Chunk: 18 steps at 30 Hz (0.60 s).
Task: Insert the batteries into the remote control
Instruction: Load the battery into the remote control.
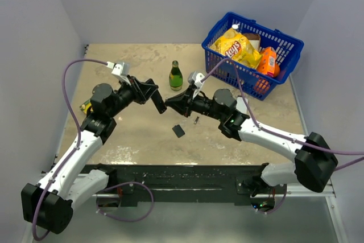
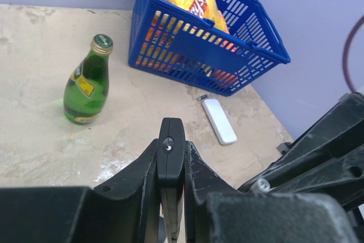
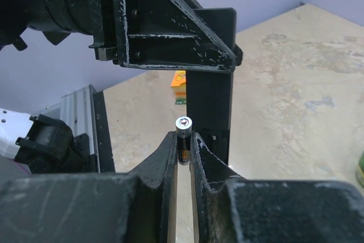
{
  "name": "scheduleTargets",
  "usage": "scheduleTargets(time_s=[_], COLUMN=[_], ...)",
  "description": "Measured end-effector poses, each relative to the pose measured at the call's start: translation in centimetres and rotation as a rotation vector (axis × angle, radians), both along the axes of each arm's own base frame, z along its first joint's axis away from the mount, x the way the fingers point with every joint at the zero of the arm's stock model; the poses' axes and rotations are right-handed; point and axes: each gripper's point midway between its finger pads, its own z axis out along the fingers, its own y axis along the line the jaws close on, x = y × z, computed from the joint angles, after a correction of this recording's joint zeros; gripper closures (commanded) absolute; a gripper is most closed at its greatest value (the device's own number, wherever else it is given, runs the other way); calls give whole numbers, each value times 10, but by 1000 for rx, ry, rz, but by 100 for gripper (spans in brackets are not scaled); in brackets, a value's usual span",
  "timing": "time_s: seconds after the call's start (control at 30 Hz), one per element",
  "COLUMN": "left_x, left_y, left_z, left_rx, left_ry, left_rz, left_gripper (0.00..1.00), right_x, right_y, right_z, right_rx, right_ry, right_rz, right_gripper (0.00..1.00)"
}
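At the far left of the table (image 1: 142, 140), a small yellow-and-green packet (image 1: 86, 106) shows beside the left arm's elbow. The left end effector (image 2: 170, 160) is closed on the remote control (image 2: 170, 140), gripping the slim black bar above the middle of the table; the left wrist view sees the bar end-on between the fingers (image 2: 145, 169).

Directly opposite, the right end effector (image 3: 183, 146) pinches a battery (image 3: 183, 124) upright between its fingertips, silvery cap uppermost. In the right wrist view the battery stands just in front of the remote control, which hangs as a dark vertical bar from the other arm's fingers. Whether the two touch cannot be told.

On the table below the meeting point lies a small black square cover (image 1: 178, 131). Just to its right is what looks like a second battery (image 1: 196, 120), too small to make out clearly.

A green bottle (image 1: 176, 76) stands upright behind the two end effectors. Farther right, a flat white device (image 2: 219, 120) lies on the table near the blue basket (image 1: 284, 35). The basket sits in the far right corner and holds a yellow bag of chips (image 1: 238, 46) and an orange pack (image 1: 268, 61).
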Motion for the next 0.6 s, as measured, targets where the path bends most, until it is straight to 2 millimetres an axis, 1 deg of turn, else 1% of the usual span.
scheduleTargets(time_s=[0.07, 0.2, 0.3, 0.6], left_x=[-2, -9, -14, -18], left_y=[-3, -8, -11, -14], left_z=[-1, -2, 3, 9], left_rx=[-8, -24, -33, -42], left_ry=[-4, -6, -29, -62], left_rz=[-21, -64, -93, -121], left_gripper=[100, 100, 100, 100], right_x=[-2, -6, -5, -4], right_y=[7, 20, 24, 25], right_z=[-5, -23, -32, -32], right_rx=[1, -22, -37, -37], right_ry=[4, 33, 47, 40], right_rz=[15, 38, 32, 4], right_gripper=[100, 100, 100, 100])
